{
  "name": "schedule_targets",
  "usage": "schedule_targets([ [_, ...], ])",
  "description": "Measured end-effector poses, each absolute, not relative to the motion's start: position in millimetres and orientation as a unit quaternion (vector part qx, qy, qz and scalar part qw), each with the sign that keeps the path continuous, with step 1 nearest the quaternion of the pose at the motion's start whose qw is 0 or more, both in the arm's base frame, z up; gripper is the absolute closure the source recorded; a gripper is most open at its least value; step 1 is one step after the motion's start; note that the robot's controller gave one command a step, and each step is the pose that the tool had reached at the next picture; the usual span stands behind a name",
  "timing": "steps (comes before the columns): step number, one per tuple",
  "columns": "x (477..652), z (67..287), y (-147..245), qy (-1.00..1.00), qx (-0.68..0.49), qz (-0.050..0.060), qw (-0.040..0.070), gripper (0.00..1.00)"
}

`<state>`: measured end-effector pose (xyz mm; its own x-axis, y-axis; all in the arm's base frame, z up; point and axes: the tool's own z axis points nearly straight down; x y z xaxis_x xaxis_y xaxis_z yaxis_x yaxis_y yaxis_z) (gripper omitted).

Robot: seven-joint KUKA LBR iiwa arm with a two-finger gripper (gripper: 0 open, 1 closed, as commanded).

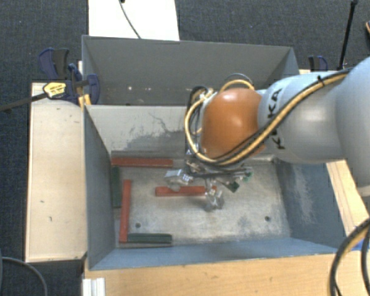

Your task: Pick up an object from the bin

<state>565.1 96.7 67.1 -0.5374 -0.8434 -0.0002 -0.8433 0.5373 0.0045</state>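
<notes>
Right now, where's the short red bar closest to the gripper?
The short red bar lies flat mid-floor of the bin, its right end by the gripper, in front of the long red bar.

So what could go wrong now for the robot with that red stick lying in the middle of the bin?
1. The gripper is at the right end of the red stick, not over its middle. Grabbed there, the stick might tip or slip out when lifted.
2. The gripper's own fingers block part of that spot from the camera, so a miss could be hard to notice.
</notes>
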Motion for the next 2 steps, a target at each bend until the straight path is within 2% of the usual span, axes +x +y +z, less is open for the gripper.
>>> schedule_targets([
  [1, 568.5, 72.7, 97.1, -0.877, 0.480, 0.000, -0.004, 1.00],
  [2, 567.2, 70.9, 95.8, -0.878, 0.479, 0.000, -0.002, 0.00],
])
